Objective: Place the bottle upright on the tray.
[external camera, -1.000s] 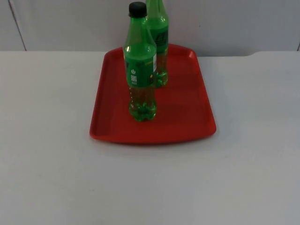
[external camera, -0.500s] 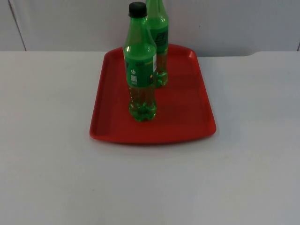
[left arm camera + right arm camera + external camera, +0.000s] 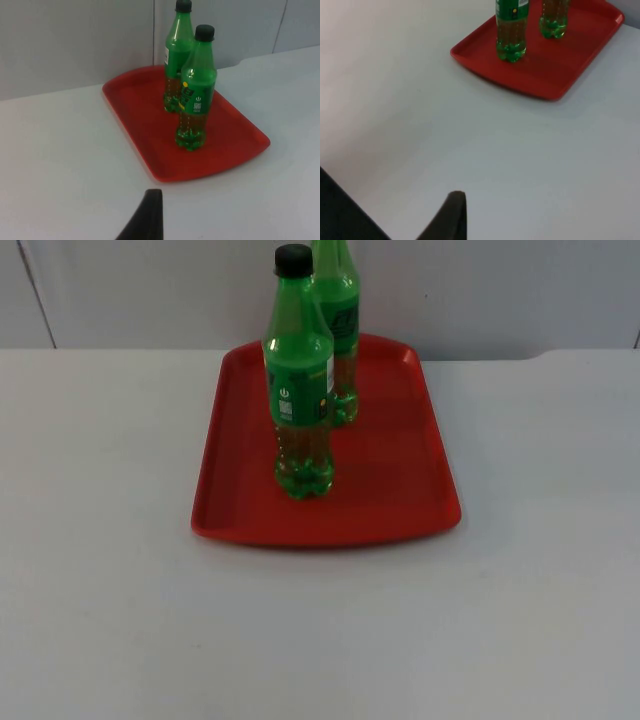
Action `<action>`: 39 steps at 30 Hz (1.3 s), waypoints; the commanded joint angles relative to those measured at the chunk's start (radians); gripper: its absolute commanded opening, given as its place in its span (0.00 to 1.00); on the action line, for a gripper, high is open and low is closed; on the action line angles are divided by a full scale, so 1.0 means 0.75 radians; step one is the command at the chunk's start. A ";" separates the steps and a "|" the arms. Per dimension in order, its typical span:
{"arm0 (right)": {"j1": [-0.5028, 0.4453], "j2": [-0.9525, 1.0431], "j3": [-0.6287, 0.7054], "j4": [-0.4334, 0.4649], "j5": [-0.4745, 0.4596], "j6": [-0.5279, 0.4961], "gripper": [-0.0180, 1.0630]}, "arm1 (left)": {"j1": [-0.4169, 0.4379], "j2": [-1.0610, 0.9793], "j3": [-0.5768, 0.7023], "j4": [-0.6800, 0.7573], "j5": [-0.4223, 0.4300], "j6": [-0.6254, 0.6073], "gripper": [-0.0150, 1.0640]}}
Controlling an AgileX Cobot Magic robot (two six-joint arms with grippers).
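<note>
White table top point(image 3: 100, 590) running back to a grey partition wall point(image 3: 150, 290). Left gripper point(image 3: 145, 220) up off the table, well back from everything, can't tell if parted or closed. Same deal for right gripper point(image 3: 451, 217), hanging over bare table, finger state unclear. Further out, red tray point(image 3: 400, 500) flat on the table. Near bottle point(image 3: 298, 375) upright on it, black cap on. Second green bottle point(image 3: 338, 330) upright just behind, also on the tray.

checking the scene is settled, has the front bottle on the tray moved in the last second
No. In the top view the front bottle stands upright at the same spot on the red tray, overlapping the rear bottle just as before.
</note>
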 commanded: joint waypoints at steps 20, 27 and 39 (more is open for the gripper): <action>-0.572 -0.004 0.001 -0.004 -0.005 0.002 0.99 | 0.003 -0.007 0.005 0.001 -0.008 -0.008 0.86; -0.690 -0.004 0.001 -0.001 -0.005 0.002 0.99 | 0.003 -0.007 0.005 0.001 -0.008 -0.008 0.86; -0.777 -0.004 0.001 -0.001 -0.008 0.015 0.99 | 0.003 -0.007 0.005 0.001 -0.008 -0.008 0.86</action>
